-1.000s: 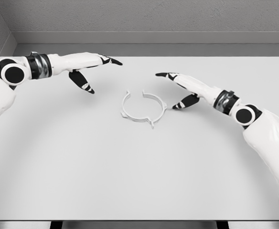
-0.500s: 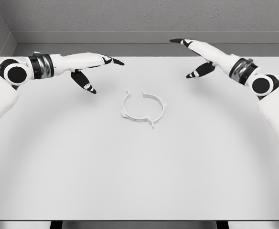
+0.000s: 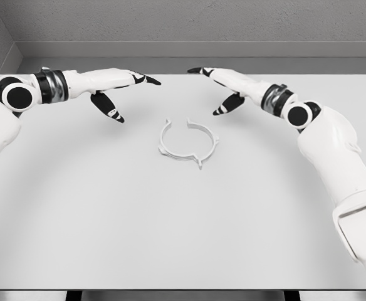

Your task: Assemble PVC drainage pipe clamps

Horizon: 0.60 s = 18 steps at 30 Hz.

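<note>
A white PVC pipe clamp ring (image 3: 188, 142) lies flat near the middle of the table, its gap facing the far side. My left hand (image 3: 121, 89) hovers up and left of the ring, fingers stretched out, holding nothing. My right hand (image 3: 216, 89) hovers up and right of the ring, just beyond its far edge, fingers extended and empty. Neither hand touches the clamp.
The pale grey table (image 3: 108, 213) spreads wide around the ring. A grey wall (image 3: 183, 25) runs behind its far edge.
My right hand swung from beside the ring up to the far right, then came back left to hover above the ring's far right. The left hand barely moved.
</note>
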### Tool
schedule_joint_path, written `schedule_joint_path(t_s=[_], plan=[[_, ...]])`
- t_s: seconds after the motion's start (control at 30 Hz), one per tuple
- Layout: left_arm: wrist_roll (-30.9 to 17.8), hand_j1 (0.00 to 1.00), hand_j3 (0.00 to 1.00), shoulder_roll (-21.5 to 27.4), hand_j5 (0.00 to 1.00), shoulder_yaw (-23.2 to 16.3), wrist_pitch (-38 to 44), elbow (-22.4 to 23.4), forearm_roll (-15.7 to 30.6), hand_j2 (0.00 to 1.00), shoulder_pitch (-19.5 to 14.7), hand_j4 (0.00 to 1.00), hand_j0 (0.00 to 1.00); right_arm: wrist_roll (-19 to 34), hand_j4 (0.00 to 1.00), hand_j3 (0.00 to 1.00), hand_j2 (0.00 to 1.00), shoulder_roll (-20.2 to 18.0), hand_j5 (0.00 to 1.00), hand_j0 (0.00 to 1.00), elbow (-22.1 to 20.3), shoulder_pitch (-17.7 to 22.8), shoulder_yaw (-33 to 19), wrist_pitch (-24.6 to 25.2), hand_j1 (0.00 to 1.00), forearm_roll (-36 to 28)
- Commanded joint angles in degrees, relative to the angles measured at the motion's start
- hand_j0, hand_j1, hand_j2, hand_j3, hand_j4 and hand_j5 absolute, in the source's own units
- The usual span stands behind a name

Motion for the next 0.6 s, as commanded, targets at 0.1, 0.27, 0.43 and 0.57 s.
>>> schedule_joint_path(t_s=[0.1,0.27,0.43,0.57], plan=[[0.0,1.0,1.0,0.0,1.0,0.1,0.2,-0.1,0.4,1.0,0.0,1.0,1.0,-0.3,1.0,1.0,1.0,1.2,1.0,1.0,1.4,-0.1,-0.2,0.1,1.0,-0.3],[0.0,1.0,1.0,0.3,1.0,0.1,0.2,-0.1,0.9,1.0,0.0,1.0,1.0,-0.3,1.0,1.0,1.0,1.3,1.0,1.0,3.0,-0.4,-0.3,0.1,1.0,-0.4],[0.0,1.0,1.0,0.1,1.0,0.1,0.2,0.1,0.9,1.0,0.0,1.0,1.0,-0.4,1.0,1.0,1.0,2.3,1.0,1.0,4.1,-0.8,-0.3,0.1,1.0,-0.5],[0.0,1.0,1.0,-1.0,1.0,-1.0,0.2,0.5,0.9,1.0,-0.1,1.0,1.0,-1.2,1.0,1.0,1.0,2.4,1.0,1.0,4.5,-0.8,-0.2,0.1,1.0,-0.3]])
